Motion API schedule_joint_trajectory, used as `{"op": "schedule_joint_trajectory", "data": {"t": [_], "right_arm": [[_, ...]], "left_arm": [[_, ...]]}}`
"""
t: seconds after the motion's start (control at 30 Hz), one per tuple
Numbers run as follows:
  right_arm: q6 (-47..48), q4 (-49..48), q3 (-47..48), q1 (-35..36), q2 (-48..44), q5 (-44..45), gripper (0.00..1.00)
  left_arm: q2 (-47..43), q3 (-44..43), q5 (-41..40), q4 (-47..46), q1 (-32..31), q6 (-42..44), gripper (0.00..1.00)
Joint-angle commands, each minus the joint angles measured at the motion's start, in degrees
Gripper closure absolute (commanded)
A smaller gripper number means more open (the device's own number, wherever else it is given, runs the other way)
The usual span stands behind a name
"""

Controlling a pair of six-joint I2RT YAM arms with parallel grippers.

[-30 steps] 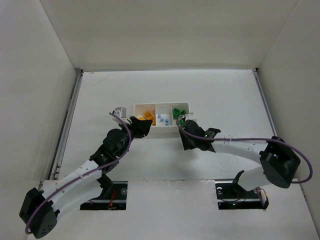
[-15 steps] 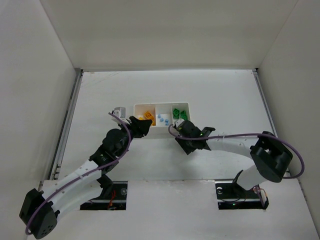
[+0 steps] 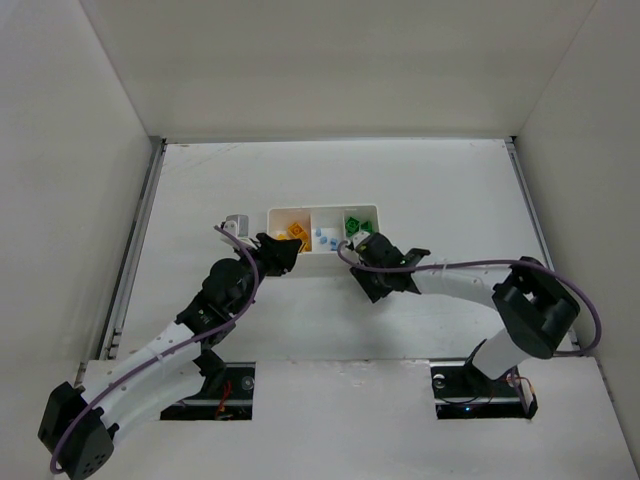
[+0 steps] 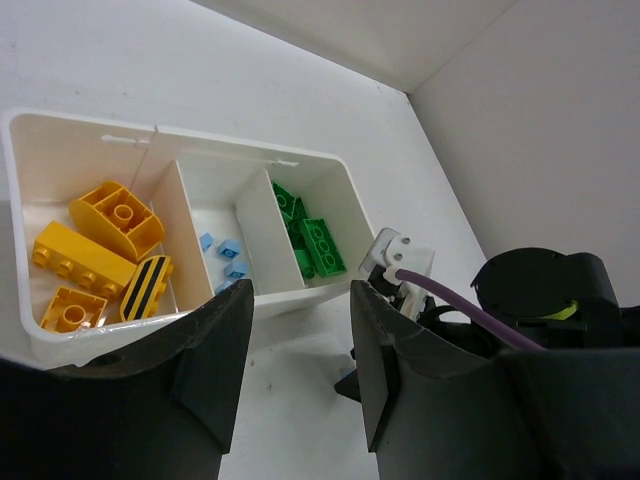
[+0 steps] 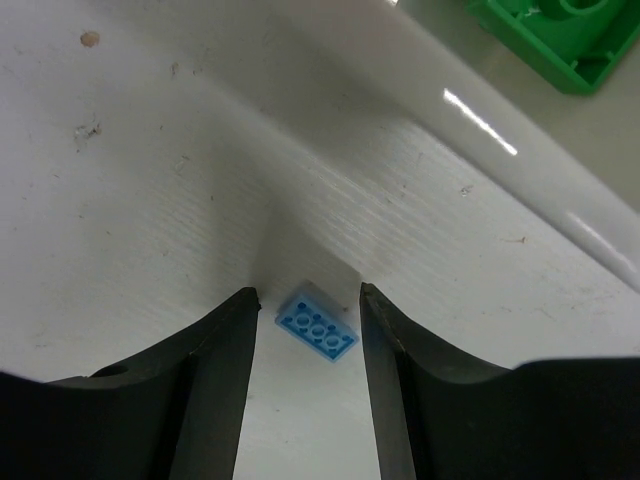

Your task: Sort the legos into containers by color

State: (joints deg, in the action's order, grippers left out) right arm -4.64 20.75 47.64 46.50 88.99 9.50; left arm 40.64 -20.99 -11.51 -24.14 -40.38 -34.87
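White table (image 3: 450, 190), boxed in by pale panels (image 3: 300, 70), carries a white three-compartment tray (image 3: 322, 209) toward which both arms reach. The right hand (image 5: 305, 293), fingers spread apart and gripping nothing, is close over the table. One loose pale blue lego (image 5: 317, 323) lies studs-down between its two fingers, just beside the tray's outer wall. Ahead of that hand, over the wall, green legos (image 5: 555, 30) show in the tray's end compartment.

The left hand (image 4: 300, 370), its fingers likewise apart and empty, hangs just short of the tray's near wall. Ahead of it and to its left, yellow-orange legos (image 4: 95, 250) lie in one end compartment. Straight ahead, tiny pale blue legos (image 4: 228, 255) sit in the middle one. Ahead and to its right, the green legos lie in the other end compartment, with the right hand's dark body just past that end of the tray.
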Motion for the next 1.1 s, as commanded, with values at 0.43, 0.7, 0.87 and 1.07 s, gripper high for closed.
{"op": "schedule_joint_trajectory", "data": {"t": [0.43, 0.7, 0.87, 1.07], "right_arm": [[-13.4, 3.1, -1.5, 4.1, -3.7, -1.3, 0.41], [-18.6, 3.2, -1.8, 7.7, -3.7, -2.8, 0.44], [-20.0, 6.3, -2.5, 9.2, -4.5, 0.5, 0.55], [-22.5, 9.7, -2.6, 11.3, -6.0, 4.6, 0.36]], "left_arm": [[0.3, 0.6, 0.9, -2.0, -0.2, 1.1, 0.60], [-0.8, 0.7, 0.8, -1.8, -0.5, 1.2, 0.60], [-0.6, 0.7, 0.9, -1.9, -0.5, 1.0, 0.60], [-0.9, 0.8, 0.7, -1.8, -0.6, 1.2, 0.60]]}}
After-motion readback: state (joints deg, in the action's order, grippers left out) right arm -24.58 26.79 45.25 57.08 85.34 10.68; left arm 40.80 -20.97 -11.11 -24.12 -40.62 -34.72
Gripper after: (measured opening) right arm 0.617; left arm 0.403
